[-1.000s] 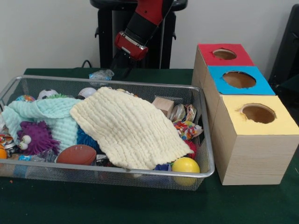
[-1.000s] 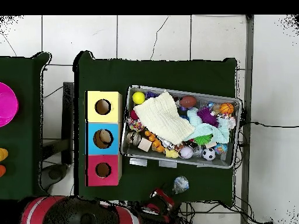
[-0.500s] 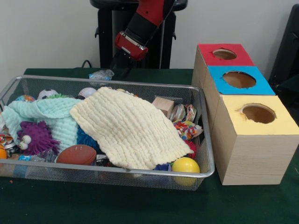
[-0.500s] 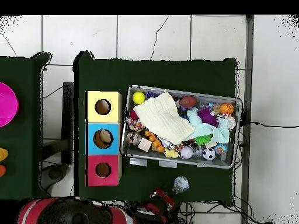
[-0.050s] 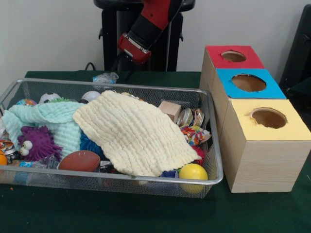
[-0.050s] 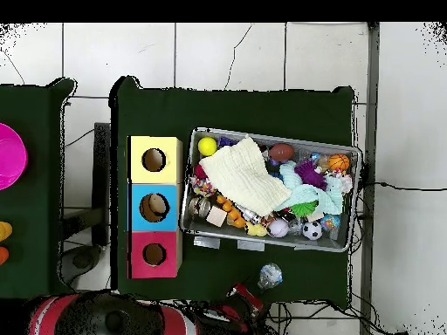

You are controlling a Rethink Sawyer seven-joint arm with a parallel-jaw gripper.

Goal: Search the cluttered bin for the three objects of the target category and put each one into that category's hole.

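Green table (image 5: pixel 146 218): wire bin (image 5: pixel 214 145) beside three holed boxes (image 5: pixel 262 141).

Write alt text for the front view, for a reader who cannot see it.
A wire mesh bin on a green table holds toys under a cream cloth and a mint cloth, with a yellow ball at its corner. Beside it stand red, blue and yellow boxes with holes on top. The red arm hangs behind the bin.
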